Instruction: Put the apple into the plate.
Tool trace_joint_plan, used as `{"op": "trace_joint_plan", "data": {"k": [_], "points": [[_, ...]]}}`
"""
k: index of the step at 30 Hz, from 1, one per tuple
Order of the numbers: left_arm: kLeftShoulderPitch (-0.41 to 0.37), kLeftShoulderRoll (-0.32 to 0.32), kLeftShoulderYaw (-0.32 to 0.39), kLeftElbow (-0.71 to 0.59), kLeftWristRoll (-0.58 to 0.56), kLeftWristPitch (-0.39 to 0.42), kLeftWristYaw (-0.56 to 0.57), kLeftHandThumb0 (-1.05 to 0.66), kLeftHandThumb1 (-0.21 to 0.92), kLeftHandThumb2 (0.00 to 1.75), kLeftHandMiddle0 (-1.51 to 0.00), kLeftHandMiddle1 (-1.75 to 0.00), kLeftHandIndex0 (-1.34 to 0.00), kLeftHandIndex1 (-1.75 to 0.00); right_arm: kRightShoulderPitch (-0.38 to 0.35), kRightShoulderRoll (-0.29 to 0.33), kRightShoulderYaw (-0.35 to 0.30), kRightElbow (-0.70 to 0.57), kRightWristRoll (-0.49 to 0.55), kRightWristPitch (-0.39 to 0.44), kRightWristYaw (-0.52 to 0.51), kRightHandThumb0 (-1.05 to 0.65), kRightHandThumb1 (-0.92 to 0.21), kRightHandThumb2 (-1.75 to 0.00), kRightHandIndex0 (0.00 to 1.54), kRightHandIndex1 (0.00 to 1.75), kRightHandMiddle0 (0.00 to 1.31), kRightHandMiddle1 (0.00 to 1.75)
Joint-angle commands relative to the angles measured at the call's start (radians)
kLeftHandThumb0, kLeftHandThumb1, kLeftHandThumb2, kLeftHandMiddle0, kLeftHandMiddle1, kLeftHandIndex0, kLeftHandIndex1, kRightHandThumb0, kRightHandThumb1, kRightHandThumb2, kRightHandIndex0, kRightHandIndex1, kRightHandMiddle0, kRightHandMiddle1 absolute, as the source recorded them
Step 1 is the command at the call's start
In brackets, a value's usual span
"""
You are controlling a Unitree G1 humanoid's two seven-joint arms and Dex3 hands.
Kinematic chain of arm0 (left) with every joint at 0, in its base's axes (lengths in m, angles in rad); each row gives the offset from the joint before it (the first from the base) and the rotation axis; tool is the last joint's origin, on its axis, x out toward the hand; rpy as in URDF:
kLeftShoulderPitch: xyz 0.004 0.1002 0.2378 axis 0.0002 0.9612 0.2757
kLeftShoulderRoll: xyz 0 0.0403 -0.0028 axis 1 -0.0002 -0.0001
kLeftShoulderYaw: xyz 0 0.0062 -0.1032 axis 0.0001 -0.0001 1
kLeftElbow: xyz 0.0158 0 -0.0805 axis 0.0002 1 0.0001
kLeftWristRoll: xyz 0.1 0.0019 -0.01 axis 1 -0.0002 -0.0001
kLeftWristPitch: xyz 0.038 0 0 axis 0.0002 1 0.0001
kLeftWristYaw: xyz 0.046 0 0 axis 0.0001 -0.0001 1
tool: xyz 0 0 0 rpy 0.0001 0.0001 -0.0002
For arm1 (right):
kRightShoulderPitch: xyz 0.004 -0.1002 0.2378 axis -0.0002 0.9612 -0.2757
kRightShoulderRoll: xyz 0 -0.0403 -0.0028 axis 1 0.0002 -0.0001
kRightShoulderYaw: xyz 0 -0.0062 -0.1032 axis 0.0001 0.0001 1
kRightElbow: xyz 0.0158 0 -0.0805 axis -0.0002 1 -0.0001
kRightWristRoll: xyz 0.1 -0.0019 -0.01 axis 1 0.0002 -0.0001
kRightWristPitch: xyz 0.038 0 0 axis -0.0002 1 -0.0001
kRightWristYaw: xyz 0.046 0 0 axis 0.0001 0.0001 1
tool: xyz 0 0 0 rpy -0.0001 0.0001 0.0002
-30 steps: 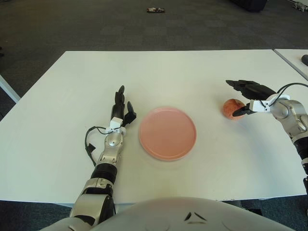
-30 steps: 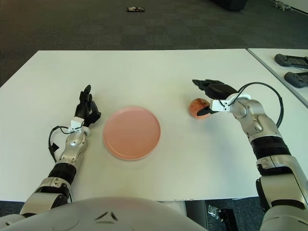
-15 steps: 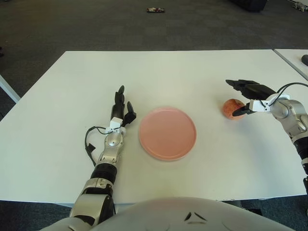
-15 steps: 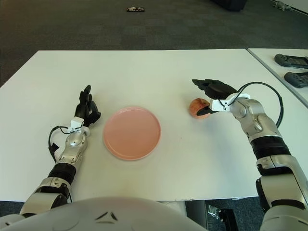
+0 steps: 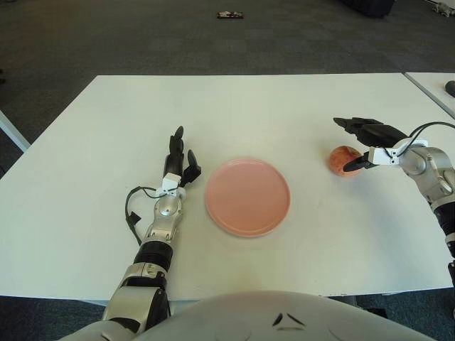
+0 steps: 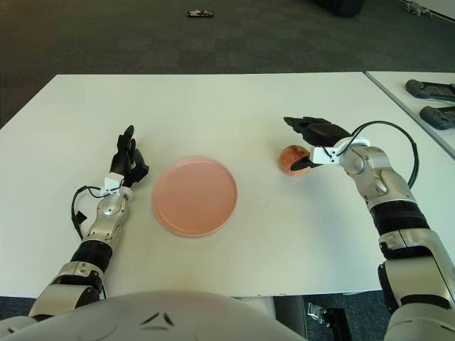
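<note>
A red-and-yellow apple (image 5: pixel 343 160) sits on the white table (image 5: pixel 234 99), to the right of an empty pink plate (image 5: pixel 247 196). My right hand (image 5: pixel 357 143) is at the apple's right side with its fingers spread around it: two fingers reach over its top and the thumb is at its lower right side. The fingers have not closed on it. My left hand (image 5: pixel 178 160) hovers over the table just left of the plate, fingers relaxed and holding nothing.
A second white table (image 6: pixel 419 92) stands to the right with two dark controllers (image 6: pixel 430 89) on it. A small dark object (image 5: pixel 229 14) lies on the grey carpet beyond the table.
</note>
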Motion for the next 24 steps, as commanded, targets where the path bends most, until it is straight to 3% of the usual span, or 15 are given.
{"op": "trace_joint_plan", "data": {"k": [1, 11, 24], "points": [[0.008, 0.008, 0.006, 0.016, 0.006, 0.009, 0.007, -0.82, 0.92, 1.02, -0.18, 0.00, 0.00, -0.43, 0.005, 0.011, 0.076, 0.129, -0.063, -0.058, -0.042, -1.05, -0.92, -0.20, 0.00, 0.00, 0.00, 0.00], [0.015, 0.005, 0.005, 0.005, 0.008, 0.011, 0.013, -0.82, 0.92, 1.02, -0.18, 0.00, 0.00, -0.42, -0.036, 0.025, 0.142, 0.259, -0.096, -0.087, -0.128, -1.05, -0.92, -0.25, 0.00, 0.00, 0.00, 0.00], [0.014, 0.004, 0.007, 0.008, 0.003, 0.014, 0.011, -0.81, 0.92, 1.01, -0.19, -0.01, 0.00, -0.43, -0.038, 0.020, 0.180, 0.302, -0.091, -0.076, -0.146, -1.05, -0.92, -0.25, 0.00, 0.00, 0.00, 0.00]]}}
